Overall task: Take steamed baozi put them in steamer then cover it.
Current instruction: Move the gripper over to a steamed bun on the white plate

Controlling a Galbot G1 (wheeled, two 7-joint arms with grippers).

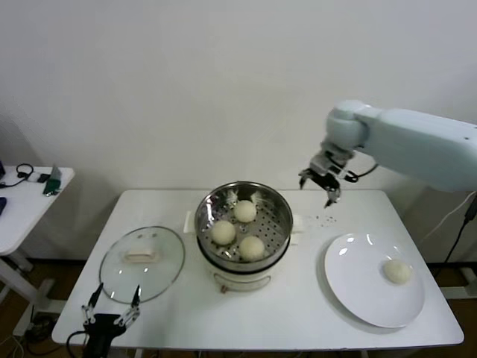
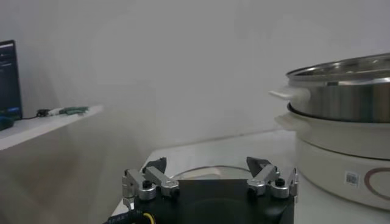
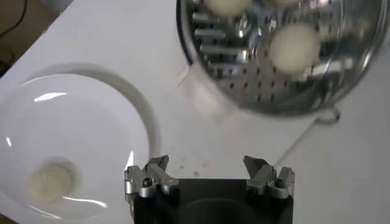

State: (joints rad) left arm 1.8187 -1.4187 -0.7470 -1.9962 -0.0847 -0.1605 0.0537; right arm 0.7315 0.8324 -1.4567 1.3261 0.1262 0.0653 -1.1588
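The steel steamer (image 1: 277, 211) stands mid-table on its white pot base and holds three baozi (image 1: 245, 211), (image 1: 223, 232), (image 1: 252, 247). One more baozi (image 1: 397, 271) lies on the white plate (image 1: 358, 291) at the right; it also shows in the right wrist view (image 3: 50, 181). The glass cover (image 1: 141, 262) lies flat left of the steamer. My right gripper (image 1: 323, 183) is open and empty, raised above the table between steamer and plate. My left gripper (image 1: 113, 307) is open and empty at the table's front left edge, just before the cover (image 2: 213, 172).
A small white side table (image 1: 30, 198) with cables and a device stands far left. Dark specks (image 1: 326, 219) dot the table right of the steamer. The steamer's wall (image 2: 347, 100) rises close beside my left gripper's view.
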